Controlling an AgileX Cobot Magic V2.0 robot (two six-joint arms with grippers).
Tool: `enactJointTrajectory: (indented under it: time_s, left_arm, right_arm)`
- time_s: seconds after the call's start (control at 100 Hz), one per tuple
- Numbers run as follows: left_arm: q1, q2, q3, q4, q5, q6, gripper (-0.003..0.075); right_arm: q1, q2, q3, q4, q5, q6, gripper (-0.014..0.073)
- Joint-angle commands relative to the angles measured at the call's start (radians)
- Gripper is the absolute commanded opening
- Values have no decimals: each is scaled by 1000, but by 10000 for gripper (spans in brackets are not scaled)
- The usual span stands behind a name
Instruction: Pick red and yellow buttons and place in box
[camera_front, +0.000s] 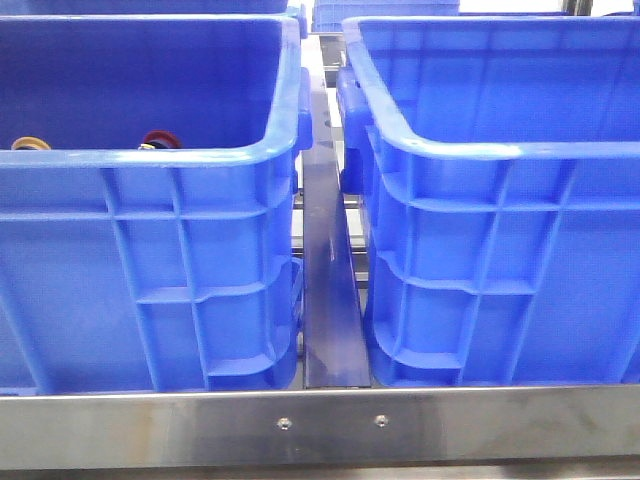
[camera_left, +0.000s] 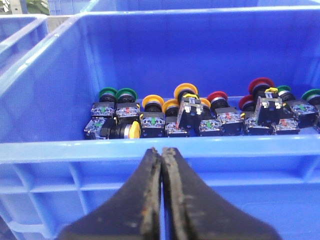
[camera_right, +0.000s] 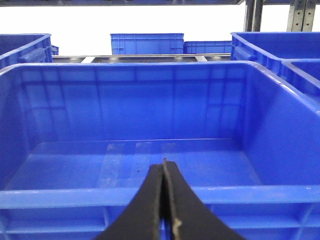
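Right now both tools are fully closed on nothing: the left tool (camera_left: 162, 165) hangs just outside the near wall of the left crate (camera_left: 60, 150), and the right tool (camera_right: 163, 175) sits the same way before the right crate (camera_right: 280, 195), fingers pressed together. The buttons lie in a row along the far wall of the left crate's floor. I count about four red buttons (camera_left: 260, 86), five or so yellow buttons (camera_left: 185, 90) and four green buttons (camera_left: 107, 94), each on a black block with clear contact housings; some overlap, so the counts are rough. From the front, only a yellow cap (camera_front: 30, 143) and a red cap (camera_front: 159, 139) peek over the rim. Two crates stand side by side on the steel counter (camera_front: 330, 425), apart, with a metal strip (camera_front: 328, 300) between them.
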Motion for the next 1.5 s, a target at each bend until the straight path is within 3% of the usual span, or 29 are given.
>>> enactJointTrajectory:
  time_s: [0.0, 0.25, 0.77, 0.89, 1.06, 1.13, 1.49]
  left_arm:
    - [-1, -33, -15, -2, -92, -8, -19]
    - [-1, 51, -207, -5, -54, -8, -19]
    - [-1, 543, -595, -5, 296, -8, -9]
    - [-1, 674, -663, -5, 321, -8, 102]
    - [-1, 833, -756, -13, 340, -8, 418]
    - [-1, 893, -789, -13, 342, -8, 489]
    - [-75, 1236, -1043, -39, 492, 1, 500]
  right_arm:
    - [2, -27, -18, -9, -78, 0, -68]
    - [2, -27, -18, -9, -78, 0, -68]
    - [2, -27, -18, -9, -78, 0, -68]
    - [2, -27, -18, -9, -78, 0, -68]
    - [2, -27, -18, -9, -78, 0, -68]
    - [2, -27, -18, -9, -78, 0, -68]
    - [2, -27, -18, -9, -78, 0, -68]
